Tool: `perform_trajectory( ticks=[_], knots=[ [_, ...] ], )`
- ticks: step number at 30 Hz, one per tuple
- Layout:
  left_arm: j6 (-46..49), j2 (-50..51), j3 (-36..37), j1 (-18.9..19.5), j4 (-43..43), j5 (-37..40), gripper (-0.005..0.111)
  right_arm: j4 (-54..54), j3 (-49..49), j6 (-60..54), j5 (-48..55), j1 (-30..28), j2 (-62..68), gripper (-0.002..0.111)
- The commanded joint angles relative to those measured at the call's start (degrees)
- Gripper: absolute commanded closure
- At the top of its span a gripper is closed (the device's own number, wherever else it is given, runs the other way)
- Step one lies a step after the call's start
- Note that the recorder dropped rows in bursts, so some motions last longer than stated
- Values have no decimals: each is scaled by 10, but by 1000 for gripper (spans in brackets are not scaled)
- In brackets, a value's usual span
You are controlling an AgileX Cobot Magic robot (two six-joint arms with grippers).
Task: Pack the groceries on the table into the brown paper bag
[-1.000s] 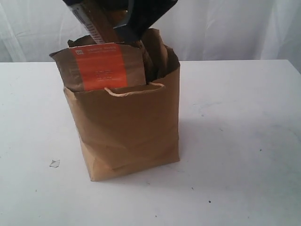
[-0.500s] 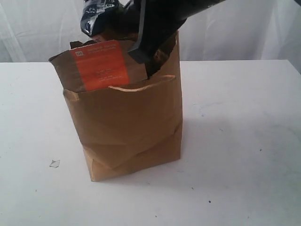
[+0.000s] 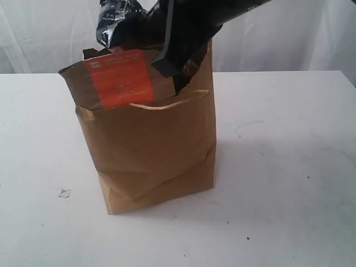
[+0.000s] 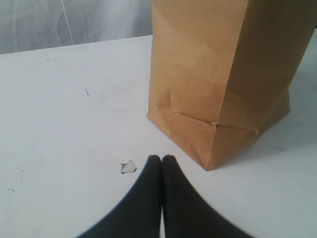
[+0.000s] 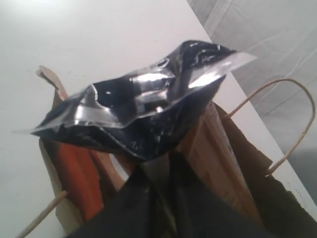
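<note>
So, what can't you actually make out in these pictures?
- Bag contents: exterior view; its walls, the pouch and the right gripper cover them.
- Packet lower end: exterior and right wrist views; hidden inside the bag, so its depth in the bag is unclear.
- Bag top: left wrist view; cut off by the picture's edge.
- Pouch label print: exterior view; too small to read.
</note>
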Motion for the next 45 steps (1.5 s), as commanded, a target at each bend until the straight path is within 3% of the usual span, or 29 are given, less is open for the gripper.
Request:
perform_trajectory(
  ticks=[1, 4, 7, 11, 15, 45],
  knots=[
    [-1, -2, 1, 2, -2, 0, 107, -17, 10, 35, 77, -2, 8, 108],
    [-1, -2, 1, 2, -2, 0, 107, -18, 10, 38, 84, -2, 8, 105],
    [-1, -2, 1, 2, -2, 0, 107, -18, 10, 38, 87, -2, 8, 94],
    [-1, -2, 1, 2, -2, 0, 107, -18, 10, 38, 85, -2, 8, 68],
    [-1, -2, 1, 2, -2, 0, 107, -18, 10, 38, 85, -2, 8, 53],
    [-1, -2, 1, 2, -2, 0, 107, -35, 10, 65, 43, -2, -14, 54]
  ],
)
